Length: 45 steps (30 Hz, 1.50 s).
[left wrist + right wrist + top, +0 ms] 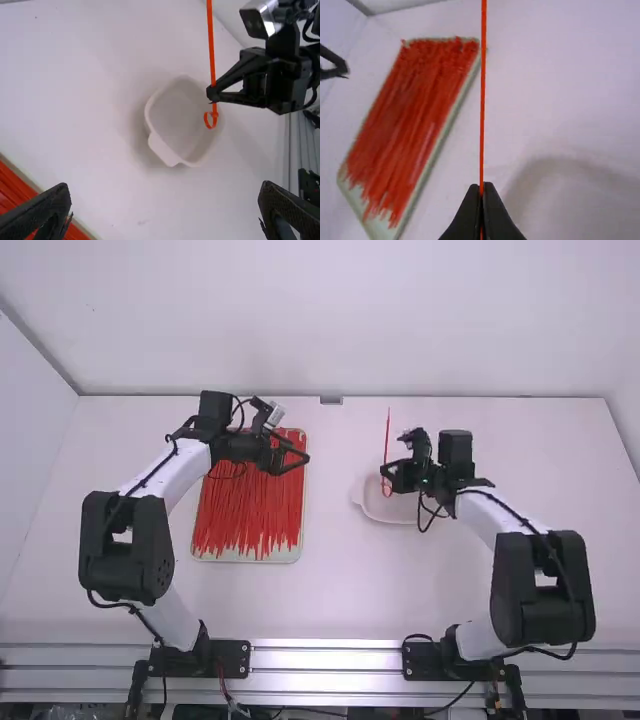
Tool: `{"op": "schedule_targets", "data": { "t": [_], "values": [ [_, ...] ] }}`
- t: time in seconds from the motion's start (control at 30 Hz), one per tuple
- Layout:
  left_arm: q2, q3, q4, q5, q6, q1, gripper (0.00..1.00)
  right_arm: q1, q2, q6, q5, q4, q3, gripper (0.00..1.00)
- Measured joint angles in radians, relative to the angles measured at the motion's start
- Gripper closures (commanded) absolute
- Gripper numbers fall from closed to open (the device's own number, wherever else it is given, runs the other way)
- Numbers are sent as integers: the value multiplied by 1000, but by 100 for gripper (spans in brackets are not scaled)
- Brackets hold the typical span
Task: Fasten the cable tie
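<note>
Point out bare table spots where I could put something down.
Bare: the strip between the tray and the white bowl, the near stretch between the two arms, and the far right corner. Crowded: the tray, full of red ties with the left pincer over it, and the bowl, where the right pincer holds the cable tie at its rim.

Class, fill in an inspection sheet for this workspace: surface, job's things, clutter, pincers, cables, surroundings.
Surface: white table, flat and plain.
Job's things: thin orange plastic cable tie, a small loop at its lower end, held upright over the white plastic tub; loose red cable ties heaped on a pale green tray.
Clutter: nothing seen.
Pincers: right pincer shut on the orange tie; left pincer open over the tray's far edge.
Cables: black wires loop by the right arm's wrist.
Surroundings: white walls; metal rail carrying both arm bases.
</note>
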<state>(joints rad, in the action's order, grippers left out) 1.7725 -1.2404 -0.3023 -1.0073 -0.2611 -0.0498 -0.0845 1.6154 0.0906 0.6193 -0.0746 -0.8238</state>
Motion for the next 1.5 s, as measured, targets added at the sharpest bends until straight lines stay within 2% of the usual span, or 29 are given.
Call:
{"op": "schedule_targets", "data": {
  "t": [0.13,0.23,0.43,0.53,0.57,0.83,1.03,1.3,1.5],
  "values": [
    [0,4,14,10,-2,0,3,-22,0,12,-124,-18,34,100],
    [0,24,39,14,-2,0,1,-68,0,39,-239,-84,75,100],
    [0,42,47,15,-2,0,1,-109,2,60,-337,-117,111,100],
    [0,42,47,17,-2,0,1,-109,3,64,-362,-119,112,89],
    [0,42,47,16,-2,0,1,-109,3,69,-367,-120,112,1],
    [0,42,45,17,-2,0,1,-108,3,70,-376,-123,112,1],
    [0,42,-17,17,2,13,1,-95,-20,98,-377,-20,113,1],
    [-57,35,-133,51,3,87,1,-86,-238,109,-379,154,113,1],
    [-121,26,-195,83,3,96,1,-119,-360,109,-386,213,113,1]
  ]
}}
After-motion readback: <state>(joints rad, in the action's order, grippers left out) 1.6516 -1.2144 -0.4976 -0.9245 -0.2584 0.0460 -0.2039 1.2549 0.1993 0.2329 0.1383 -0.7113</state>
